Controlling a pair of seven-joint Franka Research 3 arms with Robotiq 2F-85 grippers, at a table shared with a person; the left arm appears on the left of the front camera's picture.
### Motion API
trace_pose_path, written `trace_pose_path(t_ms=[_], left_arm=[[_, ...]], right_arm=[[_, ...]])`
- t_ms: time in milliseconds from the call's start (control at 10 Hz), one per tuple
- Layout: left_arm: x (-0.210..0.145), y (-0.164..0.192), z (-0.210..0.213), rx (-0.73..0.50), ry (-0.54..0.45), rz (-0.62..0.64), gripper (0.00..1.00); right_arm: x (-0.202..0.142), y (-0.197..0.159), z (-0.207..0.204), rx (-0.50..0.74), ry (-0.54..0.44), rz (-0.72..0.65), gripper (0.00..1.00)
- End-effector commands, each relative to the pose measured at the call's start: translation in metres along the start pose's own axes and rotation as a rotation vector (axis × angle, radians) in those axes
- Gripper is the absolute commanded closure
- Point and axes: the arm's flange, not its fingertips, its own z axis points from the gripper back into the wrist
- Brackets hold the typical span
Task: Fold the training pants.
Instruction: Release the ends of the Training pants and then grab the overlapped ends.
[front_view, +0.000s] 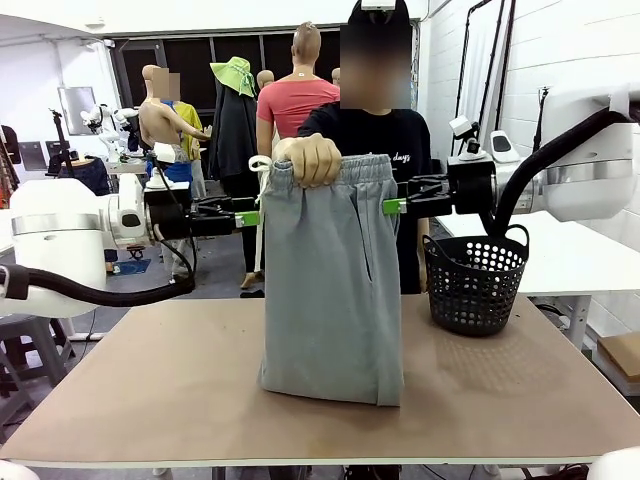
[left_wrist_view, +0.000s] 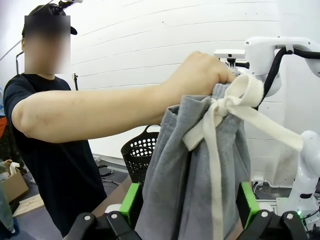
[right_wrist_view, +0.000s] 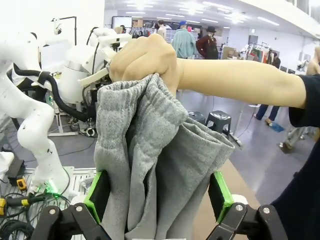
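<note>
Left gripper (left_wrist_view: 190, 202) and right gripper (right_wrist_view: 159, 196) stand spread wide, green pads flanking the light grey jersey training pants (front_view: 330, 290) without pinching. The pants hang from the person's hand (front_view: 310, 158), hems resting on the brown table (front_view: 150, 380). There is bare tabletop to their left, and a black perforated plastic basket (front_view: 475, 280) near on the right. Folds hide whether the pads touch cloth. Both arms reach in level from the sides.

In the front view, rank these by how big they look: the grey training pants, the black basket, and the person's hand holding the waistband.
Largest to smallest:
1. training pants, by far the largest, hanging down to the table
2. basket, clearly smaller
3. hand, the smallest
No near ties here.
</note>
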Motion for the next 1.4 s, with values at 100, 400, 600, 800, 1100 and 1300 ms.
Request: trace_pose_path(t_ms=[100,400,600,800,1100,1300], left_arm=[[-0.002,0.016,-0.020,-0.049,0.012,-0.007,0.00],[0.002,0.019,-0.029,-0.118,0.017,0.000,0.00],[0.003,0.019,-0.034,-0.142,0.026,0.000,0.00],[0.003,0.016,-0.036,-0.228,0.032,-0.004,0.00],[0.005,0.010,-0.032,-0.263,0.039,-0.003,0.00],[0.007,0.006,-0.035,-0.265,0.020,-0.009,0.00]], right_arm=[[-0.003,0.001,0.000,0.049,0.003,-0.037,0.00],[-0.005,0.005,0.007,0.109,0.050,-0.061,0.00],[-0.007,0.010,0.007,0.143,0.054,-0.079,0.00],[-0.011,0.011,0.004,0.181,0.050,-0.092,0.00],[-0.016,0.014,-0.003,0.206,0.050,-0.091,0.00],[-0.021,0.013,-0.010,0.196,0.042,-0.073,0.00]])
